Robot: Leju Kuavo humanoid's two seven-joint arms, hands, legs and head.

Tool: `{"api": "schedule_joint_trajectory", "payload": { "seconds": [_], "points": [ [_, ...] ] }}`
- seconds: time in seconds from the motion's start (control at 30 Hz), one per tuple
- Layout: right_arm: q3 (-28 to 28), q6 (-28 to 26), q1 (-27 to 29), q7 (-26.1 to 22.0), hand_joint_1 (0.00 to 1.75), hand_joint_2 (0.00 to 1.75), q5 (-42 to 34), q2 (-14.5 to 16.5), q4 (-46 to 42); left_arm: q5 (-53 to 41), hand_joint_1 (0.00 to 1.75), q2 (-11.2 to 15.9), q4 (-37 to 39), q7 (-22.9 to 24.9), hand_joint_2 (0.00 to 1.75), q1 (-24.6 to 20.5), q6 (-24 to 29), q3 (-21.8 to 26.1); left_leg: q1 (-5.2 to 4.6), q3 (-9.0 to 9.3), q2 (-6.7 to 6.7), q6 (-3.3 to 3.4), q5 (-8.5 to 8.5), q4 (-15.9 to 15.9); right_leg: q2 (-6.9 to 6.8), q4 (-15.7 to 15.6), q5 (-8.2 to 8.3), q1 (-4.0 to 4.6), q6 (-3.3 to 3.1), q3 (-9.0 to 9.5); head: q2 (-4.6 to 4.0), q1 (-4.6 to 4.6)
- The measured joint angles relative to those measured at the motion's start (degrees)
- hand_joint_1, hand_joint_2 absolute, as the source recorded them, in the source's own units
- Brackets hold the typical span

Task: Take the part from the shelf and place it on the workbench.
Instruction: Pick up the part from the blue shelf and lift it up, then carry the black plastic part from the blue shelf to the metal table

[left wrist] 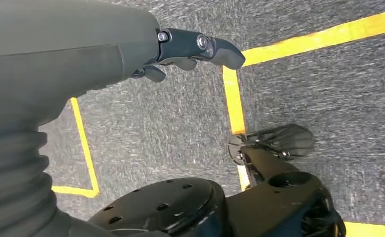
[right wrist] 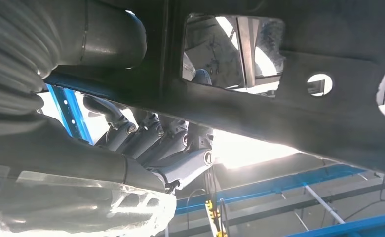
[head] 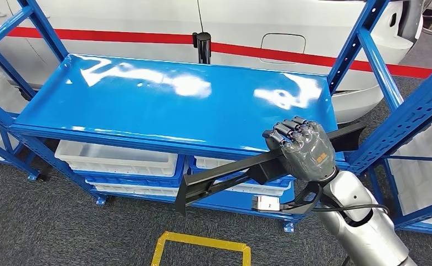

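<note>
Beside the blue shelf (head: 164,105), I am gripping the long black part (head: 247,172) in my raised right hand (head: 302,147), knuckles up.

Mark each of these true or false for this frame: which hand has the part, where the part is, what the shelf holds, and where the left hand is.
1. The right hand grips the black part. True.
2. The part lies flat on the blue shelf. False: it is held at the shelf's front edge.
3. White bins sit on a lower level. True.
4. The left hand holds the part too. False: it hangs over the floor, holding nothing.
</note>
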Motion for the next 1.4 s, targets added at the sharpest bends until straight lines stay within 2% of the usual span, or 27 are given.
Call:
{"api": "schedule_joint_trajectory", "payload": {
  "seconds": [0.47,0.63,0.7,0.77,0.8,0.87,0.9,0.93,0.97,1.0,1.03,1.07,1.1,1.17,1.2,1.23,1.27,1.33,1.37,1.4],
  "points": [
    [0.0,0.2,0.8,0.0,1.75,1.75,-0.6,0.0,0.7,-3.0,0.00,-0.1,0.0,1.1,1.75,-0.1,-3.1,-3.1,-0.24,-0.04,0.00,0.11,-0.10,0.2,0.00,0.0,0.07,-0.29,0.14,0.00,0.00,-0.01],
    [-0.1,0.7,1.6,0.0,1.75,1.75,0.0,0.0,0.7,-2.9,0.00,-0.1,0.0,1.3,1.75,-0.2,-4.8,-3.9,-0.32,-0.26,0.00,0.57,-0.34,0.7,0.01,-0.1,0.22,-0.55,0.45,0.00,0.00,-0.01],
    [-0.3,0.7,1.9,0.0,1.75,1.75,0.1,0.0,0.7,-3.0,0.00,0.0,0.0,1.3,1.75,-0.2,-5.0,-4.1,-0.16,-0.15,0.10,1.07,-0.06,0.3,0.00,-0.1,0.19,-0.52,0.77,-0.11,0.00,-0.02],
    [-0.5,0.7,2.0,0.0,1.75,1.75,0.1,0.0,0.6,-3.0,0.00,-0.1,0.0,1.3,1.75,-0.3,-5.1,-4.2,0.20,0.02,0.28,1.82,0.46,-0.3,-0.13,2.7,-1.44,-0.40,0.50,-1.47,0.00,0.09],
    [-0.6,0.7,2.1,0.0,1.75,1.75,0.1,-0.1,0.6,-3.0,0.00,-0.1,0.0,1.3,1.75,-0.3,-5.1,-4.3,0.33,0.04,0.41,2.11,0.71,-0.5,-0.22,5.7,-2.97,-0.42,0.15,-2.88,0.00,0.18],
    [-0.6,0.8,2.4,0.0,1.75,1.75,0.1,-0.1,0.6,-3.0,0.00,-0.1,0.0,1.4,1.75,-0.3,-5.2,-4.3,0.27,-0.18,0.57,2.34,0.96,-0.5,-0.28,14.1,-6.56,-0.40,-0.29,-6.75,0.00,0.35],
    [-0.6,0.8,2.6,0.0,1.75,1.75,0.1,-0.1,0.6,-3.0,0.00,-0.1,0.0,1.4,1.75,-0.3,-5.2,-4.3,0.23,-0.29,0.63,2.36,1.07,-0.4,-0.29,16.9,-7.50,-0.40,-0.15,-7.99,0.00,0.36],
    [-0.6,0.8,2.8,0.0,1.75,1.75,0.2,-0.1,0.6,-3.1,0.00,-0.1,0.0,1.4,1.75,-0.3,-5.3,-4.3,0.20,-0.38,0.65,2.32,1.13,-0.4,-0.31,17.8,-7.57,-0.40,0.23,-8.19,0.00,0.36],
    [-0.6,0.9,2.9,0.0,1.75,1.75,0.2,-0.1,0.7,-3.1,0.00,-0.1,0.0,1.4,1.75,-0.3,-5.3,-4.4,0.20,-0.42,0.65,2.24,1.19,-0.4,-0.37,15.6,-6.53,-0.39,0.75,-6.86,0.00,0.35],
    [-0.6,0.9,2.9,0.0,1.75,1.75,0.2,-0.1,0.7,-3.3,0.00,-0.1,0.0,1.4,1.75,-0.3,-5.3,-4.5,0.19,-0.46,0.65,2.10,1.22,-0.3,-0.59,11.4,-4.96,-0.45,1.28,-4.39,0.00,0.35],
    [-0.7,0.9,2.9,0.0,1.75,1.75,0.3,-0.1,0.7,-3.4,0.00,-0.1,0.0,1.4,1.75,-0.3,-5.3,-4.6,0.14,-0.55,0.65,1.90,1.23,-0.2,-0.90,6.8,-3.58,-0.46,1.49,-1.70,0.00,0.36],
    [-0.7,1.0,2.9,0.1,1.75,1.75,0.3,-0.1,0.6,-3.4,0.00,-0.1,0.0,1.4,1.75,-0.4,-5.3,-4.7,0.06,-0.66,0.63,1.62,1.26,-0.1,-1.07,3.5,-2.33,-0.32,1.40,0.29,0.00,0.32],
    [-0.8,1.0,2.9,0.1,1.75,1.75,0.4,-0.1,0.6,-3.5,0.00,0.0,0.0,1.4,1.75,-0.4,-5.2,-4.8,-0.05,-0.78,0.61,1.32,1.27,0.2,-1.19,1.3,-1.61,-0.17,1.13,1.44,0.00,0.30],
    [-0.8,1.2,2.9,0.1,1.75,1.75,0.5,-0.2,0.6,-3.4,0.00,0.0,0.0,1.3,1.75,-0.4,-5.2,-5.1,-0.17,-1.14,0.60,0.69,1.41,0.5,-0.97,1.0,-1.13,0.10,0.24,1.25,0.00,0.23],
    [-0.9,1.3,2.9,0.1,1.75,1.75,0.6,-0.2,0.6,-3.4,0.00,0.1,0.0,1.3,1.75,-0.4,-5.2,-5.2,-0.08,-1.40,0.59,0.35,1.32,0.8,-0.93,0.8,-1.05,-0.20,-0.21,1.00,0.00,0.25],
    [-0.9,1.4,2.9,0.1,1.75,1.75,0.7,-0.2,0.6,-3.4,0.00,0.2,0.0,1.2,1.75,-0.4,-5.2,-5.3,0.08,-1.84,0.51,-0.08,0.62,1.4,-0.91,0.8,-0.83,-0.48,-0.82,0.73,0.00,0.21],
    [-0.9,1.5,2.9,0.1,1.75,1.75,0.7,-0.2,0.6,-3.3,0.00,0.2,0.0,1.1,1.75,-0.4,-5.1,-5.3,0.27,-2.48,0.41,-0.54,-0.83,2.7,-0.91,0.7,-0.50,-0.74,-1.37,0.44,0.00,0.21],
    [-0.9,1.6,2.9,0.1,1.75,1.75,0.7,-0.2,0.6,-3.0,0.00,0.3,0.0,0.9,1.75,-0.5,-4.9,-5.3,0.76,-4.81,0.22,-1.47,-5.95,9.2,-0.95,0.7,0.19,-0.78,-2.33,-0.34,0.00,0.18],
    [-0.9,1.6,2.9,0.0,1.75,1.75,0.7,-0.2,0.6,-3.0,0.00,0.3,0.0,0.8,1.75,-0.6,-4.9,-5.3,0.97,-5.97,0.21,-1.83,-8.27,13.2,-0.97,0.7,0.49,-0.68,-2.50,-0.79,0.00,0.18],
    [-0.9,1.6,3.0,0.0,1.75,1.75,0.7,-0.2,0.6,-2.9,0.00,0.3,0.0,0.8,1.75,-0.6,-4.9,-5.3,1.18,-6.61,0.22,-2.11,-9.74,16.3,-0.97,0.8,0.83,-0.59,-2.58,-1.28,0.00,0.19]
  ]
}}
